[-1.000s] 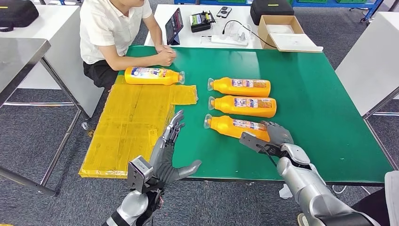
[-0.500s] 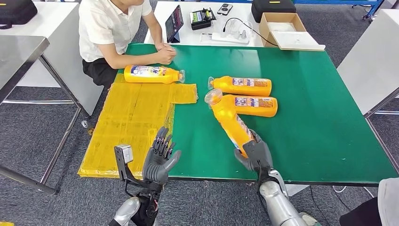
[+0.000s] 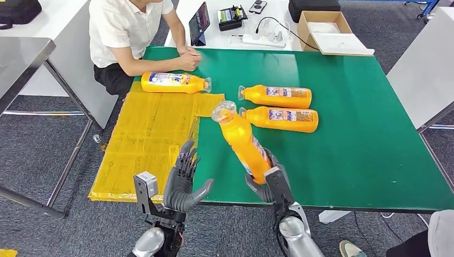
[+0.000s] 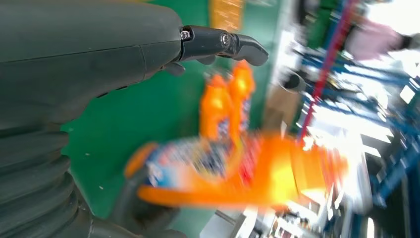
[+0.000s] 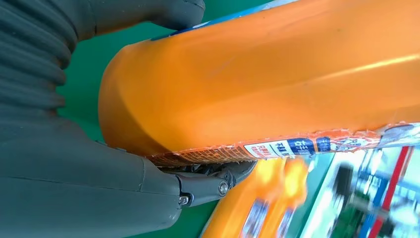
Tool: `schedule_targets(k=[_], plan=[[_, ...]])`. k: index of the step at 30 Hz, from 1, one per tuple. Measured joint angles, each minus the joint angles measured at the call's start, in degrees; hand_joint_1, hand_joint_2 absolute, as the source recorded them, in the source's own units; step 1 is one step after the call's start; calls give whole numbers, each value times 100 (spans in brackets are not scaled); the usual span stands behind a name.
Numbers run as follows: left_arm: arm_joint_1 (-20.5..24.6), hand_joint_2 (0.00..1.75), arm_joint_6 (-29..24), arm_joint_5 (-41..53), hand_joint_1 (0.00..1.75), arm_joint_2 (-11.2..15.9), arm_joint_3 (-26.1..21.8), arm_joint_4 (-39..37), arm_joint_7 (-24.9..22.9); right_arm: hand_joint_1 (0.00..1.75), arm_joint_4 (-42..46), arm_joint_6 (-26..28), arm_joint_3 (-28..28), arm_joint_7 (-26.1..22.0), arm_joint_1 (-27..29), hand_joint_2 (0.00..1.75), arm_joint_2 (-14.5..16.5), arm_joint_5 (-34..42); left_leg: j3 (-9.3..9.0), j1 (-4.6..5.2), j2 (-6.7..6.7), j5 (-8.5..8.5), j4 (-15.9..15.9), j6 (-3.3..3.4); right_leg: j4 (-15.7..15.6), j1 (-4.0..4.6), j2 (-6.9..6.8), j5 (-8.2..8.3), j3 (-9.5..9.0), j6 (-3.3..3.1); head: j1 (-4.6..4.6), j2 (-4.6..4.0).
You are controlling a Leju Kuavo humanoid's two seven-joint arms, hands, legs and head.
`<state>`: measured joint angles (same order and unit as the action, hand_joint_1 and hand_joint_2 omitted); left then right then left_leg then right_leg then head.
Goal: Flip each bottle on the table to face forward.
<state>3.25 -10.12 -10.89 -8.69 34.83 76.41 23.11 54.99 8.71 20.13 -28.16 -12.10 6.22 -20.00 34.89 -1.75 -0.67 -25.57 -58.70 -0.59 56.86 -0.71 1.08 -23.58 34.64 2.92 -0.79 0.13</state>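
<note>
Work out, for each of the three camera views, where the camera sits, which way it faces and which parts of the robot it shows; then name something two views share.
Head view: high on the body, facing forward and down at the green table; both arms enter from below.
Left wrist view: behind the left hand, facing across the table; a blurred held bottle passes.
Right wrist view: behind the right hand, close against the held bottle.
Shared: the held bottle and the two lying bottles.

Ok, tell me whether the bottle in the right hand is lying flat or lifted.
Lifted and tilted: the right hand grips the bottle by its base, its cap end raised above the green table.
</note>
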Motion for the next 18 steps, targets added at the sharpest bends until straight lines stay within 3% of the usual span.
schedule_targets(k=[5, 11, 18], plan=[[19, 175, 69, 272, 0, 9, 123, 34, -31, 175, -93, -401, 611, -29, -62, 175, 4, -364, 1, 0, -2, 0, 0, 0, 0, 1, -2, 0, 2, 0, -1, 0], [27, 175, 133, 211, 0, 8, 121, 37, -95, 175, -143, -479, 1003, -27, -101, 175, 13, -442, 6, 0, -6, 1, 0, 0, 0, -1, -4, 0, 4, 0, 0, 0], [35, 175, 245, -534, 0, -26, -28, 31, -350, 175, -146, -378, 1393, -212, -142, 175, -15, -813, 6, 0, -6, 1, 0, 0, 0, -1, -3, 0, 9, 0, -1, 0]])
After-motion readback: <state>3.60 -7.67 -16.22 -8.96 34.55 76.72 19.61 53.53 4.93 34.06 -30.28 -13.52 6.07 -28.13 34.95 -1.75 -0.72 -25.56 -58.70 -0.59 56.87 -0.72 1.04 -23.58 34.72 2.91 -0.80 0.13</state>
